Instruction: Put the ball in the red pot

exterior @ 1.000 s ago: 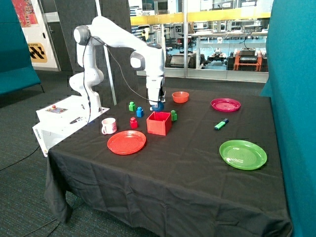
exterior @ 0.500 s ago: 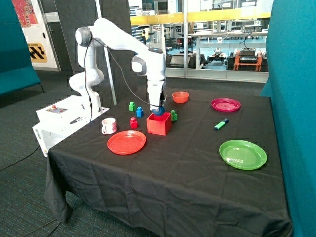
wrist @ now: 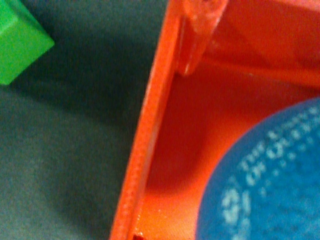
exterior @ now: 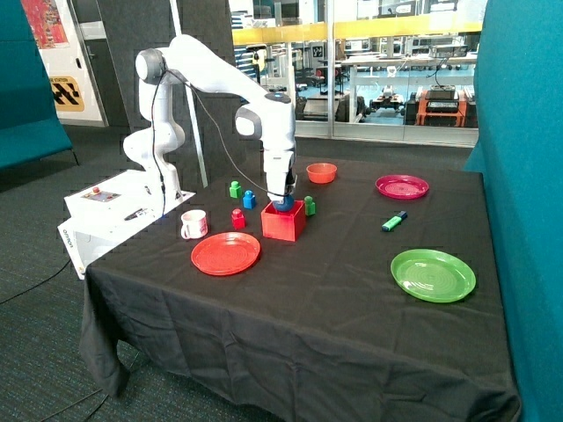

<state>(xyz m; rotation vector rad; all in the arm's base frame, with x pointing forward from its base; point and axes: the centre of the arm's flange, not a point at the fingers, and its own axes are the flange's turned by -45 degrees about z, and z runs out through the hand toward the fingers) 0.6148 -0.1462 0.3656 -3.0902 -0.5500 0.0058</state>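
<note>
The red pot (exterior: 282,225) is a square open-topped box on the black cloth near the middle of the table. My gripper (exterior: 282,200) hangs straight down over its opening, shut on the dark blue ball (exterior: 283,207), which sits at the level of the pot's rim. In the wrist view the ball (wrist: 270,185) fills one corner with white lettering on it. Beneath it are the pot's inner floor and one orange-red wall (wrist: 150,125).
Around the pot stand pegged blocks: green (exterior: 235,189), blue (exterior: 249,200), red (exterior: 237,218), and green (exterior: 310,206), one green block also in the wrist view (wrist: 20,42). A mug (exterior: 193,224), red plate (exterior: 225,253), orange bowl (exterior: 321,172), pink plate (exterior: 402,186), green plate (exterior: 433,274) and marker (exterior: 394,221) lie about.
The gripper has lowered the ball from above the pot's opening to the rim.
</note>
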